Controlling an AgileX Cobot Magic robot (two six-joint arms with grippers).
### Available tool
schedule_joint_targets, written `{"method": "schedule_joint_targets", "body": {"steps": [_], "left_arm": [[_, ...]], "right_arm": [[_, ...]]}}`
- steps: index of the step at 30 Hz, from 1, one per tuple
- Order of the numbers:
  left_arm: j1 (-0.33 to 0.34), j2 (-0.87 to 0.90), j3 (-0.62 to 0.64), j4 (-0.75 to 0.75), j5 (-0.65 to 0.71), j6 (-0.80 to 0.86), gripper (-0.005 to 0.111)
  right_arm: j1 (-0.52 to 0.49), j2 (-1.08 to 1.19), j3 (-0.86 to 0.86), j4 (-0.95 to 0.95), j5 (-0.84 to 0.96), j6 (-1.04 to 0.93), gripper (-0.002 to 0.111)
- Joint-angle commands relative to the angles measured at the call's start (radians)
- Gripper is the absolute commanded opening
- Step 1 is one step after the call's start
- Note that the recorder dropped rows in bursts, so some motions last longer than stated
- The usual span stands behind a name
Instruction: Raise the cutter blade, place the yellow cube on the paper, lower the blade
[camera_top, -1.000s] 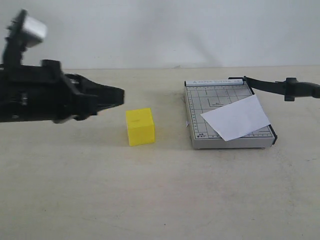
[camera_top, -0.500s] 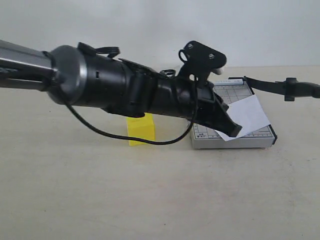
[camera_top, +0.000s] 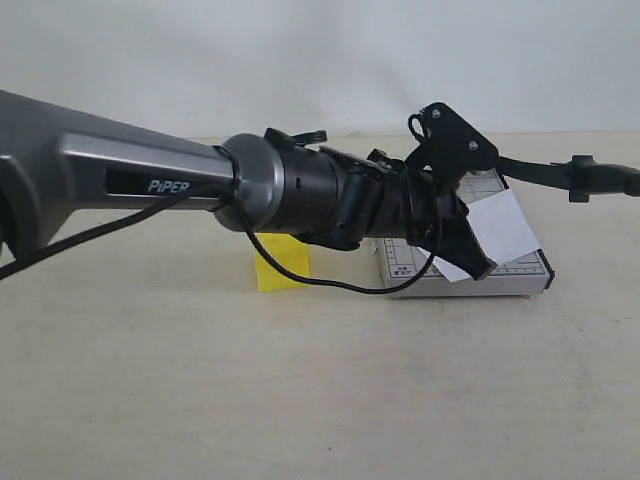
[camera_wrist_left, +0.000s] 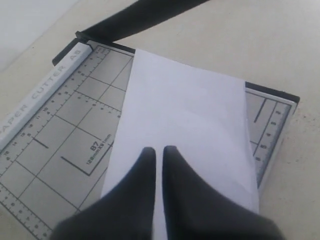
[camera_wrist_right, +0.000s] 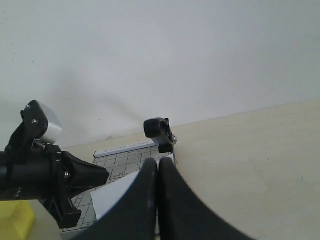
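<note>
Points left tool (camera_wrist_left: 159, 150), clenched and empty, at paper (camera_wrist_left: 190, 120), probably to pin it. Finds cube (camera_top: 268, 280) on desk (camera_top: 300, 400) beside board (camera_wrist_left: 65, 120). Shows blade (camera_top: 545, 172) up, step 1 done; right tool (camera_wrist_right: 158, 162) clenched.

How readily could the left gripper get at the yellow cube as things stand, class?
Probably not directly: the left gripper is shut over the paper, past the yellow cube, which its own forearm partly hides. It likely must withdraw first.

Grey gridded board (camera_wrist_left: 60, 125), beige tabletop (camera_top: 320, 390).
</note>
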Motion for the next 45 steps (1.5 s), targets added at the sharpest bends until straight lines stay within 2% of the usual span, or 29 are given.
{"method": "schedule_joint_targets", "body": {"steps": [1,13,23,31,45], "left_arm": [[-0.003,0.031,-0.026,0.035,-0.019,0.016,0.005],[-0.003,0.114,-0.103,0.038,-0.023,0.046,0.005],[-0.003,0.156,-0.116,0.038,-0.01,0.046,0.005],[-0.003,0.19,-0.122,0.038,0.068,0.046,0.005],[-0.003,0.252,-0.234,0.034,0.07,0.037,0.005]], "right_arm": [[0.001,-0.005,-0.001,0.002,-0.004,-0.002,0.0],[0.001,-0.005,-0.001,0.002,-0.004,-0.002,0.0],[0.001,-0.005,-0.001,0.002,-0.004,-0.002,0.0],[0.001,-0.005,-0.001,0.002,-0.004,-0.002,0.0],[0.001,-0.005,-0.001,0.002,-0.004,-0.002,0.0]]}}
